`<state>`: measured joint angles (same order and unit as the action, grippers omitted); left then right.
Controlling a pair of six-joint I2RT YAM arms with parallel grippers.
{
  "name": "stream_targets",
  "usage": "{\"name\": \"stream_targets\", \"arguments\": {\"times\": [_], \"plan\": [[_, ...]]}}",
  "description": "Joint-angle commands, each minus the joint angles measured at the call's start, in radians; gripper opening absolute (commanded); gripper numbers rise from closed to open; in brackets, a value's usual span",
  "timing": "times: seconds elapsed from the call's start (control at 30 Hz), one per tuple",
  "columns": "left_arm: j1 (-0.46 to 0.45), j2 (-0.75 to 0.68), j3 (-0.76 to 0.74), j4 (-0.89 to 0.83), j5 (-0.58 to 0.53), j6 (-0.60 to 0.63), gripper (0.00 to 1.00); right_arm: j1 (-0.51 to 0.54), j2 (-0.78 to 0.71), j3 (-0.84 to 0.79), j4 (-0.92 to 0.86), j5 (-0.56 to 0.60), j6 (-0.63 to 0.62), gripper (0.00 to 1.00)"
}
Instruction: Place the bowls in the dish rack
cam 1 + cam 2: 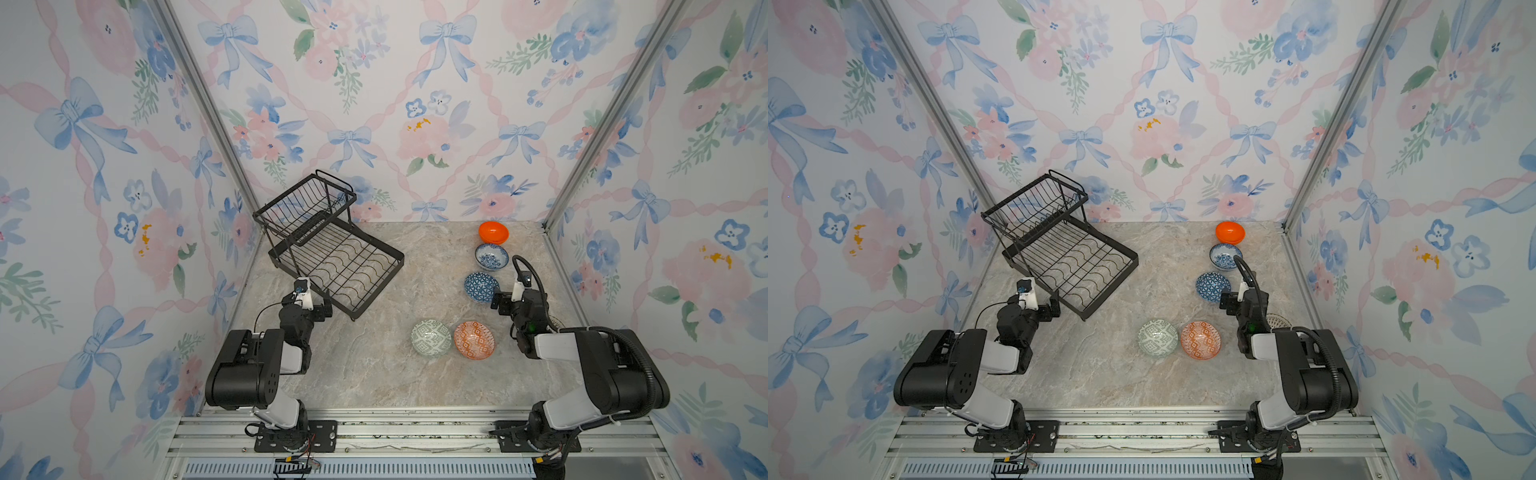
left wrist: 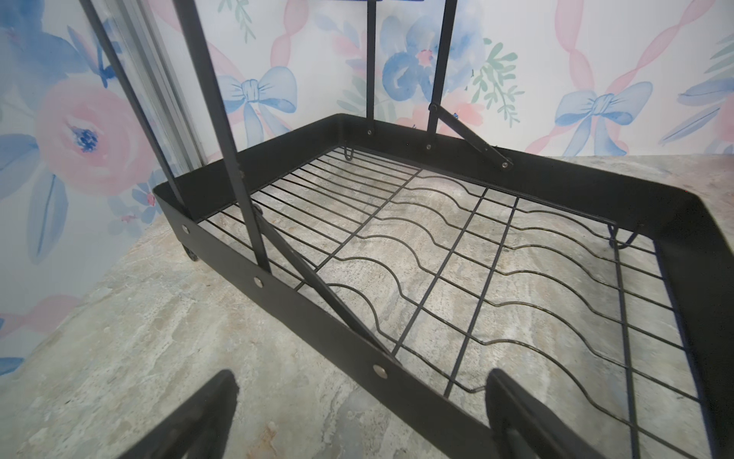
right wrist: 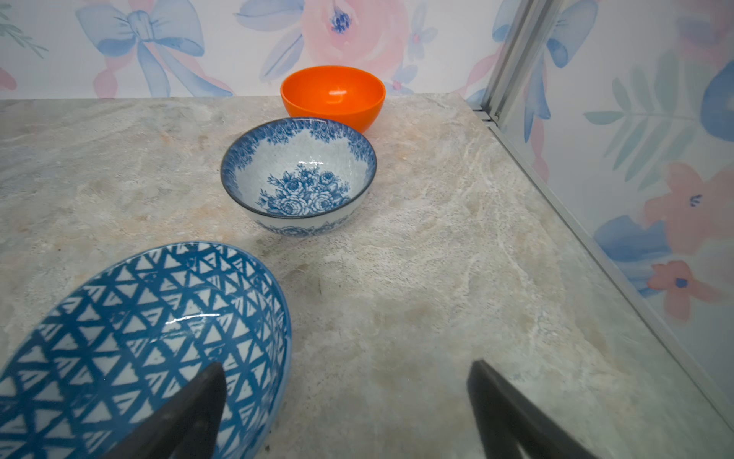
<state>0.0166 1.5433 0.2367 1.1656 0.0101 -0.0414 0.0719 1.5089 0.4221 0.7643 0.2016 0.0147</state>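
Note:
The black wire dish rack [image 1: 357, 266] [image 2: 456, 254] stands at the back left with nothing in it. My left gripper [image 1: 327, 309] [image 2: 361, 375] is open, one finger on each side of the rack's near rim. Five bowls sit on the right: plain orange [image 1: 493, 232] [image 3: 333, 95], blue floral [image 1: 491, 256] [image 3: 298, 175], dark-blue geometric [image 1: 481, 286] [image 3: 131, 337], grey-green [image 1: 431, 338] and orange-white [image 1: 474, 339]. A lattice bowl [image 1: 1277, 321] peeks from behind the right arm. My right gripper [image 1: 497, 301] [image 3: 345, 367] is open, straddling the geometric bowl's rim.
The marble-look table [image 1: 365, 374] is boxed in by floral walls on three sides, with aluminium posts [image 1: 582, 166] in the back corners. A metal rail [image 1: 415, 432] holding both arm bases runs along the front edge.

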Motion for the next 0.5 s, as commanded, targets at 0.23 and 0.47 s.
{"name": "stream_targets", "arguments": {"times": [0.23, 0.47], "plan": [[0.014, -0.199, 0.087, -0.324, -0.046, -0.089, 0.98, 0.192, -0.16, 0.45, -0.673, 0.416, 0.133, 0.97], [-0.061, -0.329, 0.179, -0.582, -0.182, -0.181, 0.98, 0.289, 0.126, 0.999, -1.236, 0.277, 0.44, 0.97]]}}
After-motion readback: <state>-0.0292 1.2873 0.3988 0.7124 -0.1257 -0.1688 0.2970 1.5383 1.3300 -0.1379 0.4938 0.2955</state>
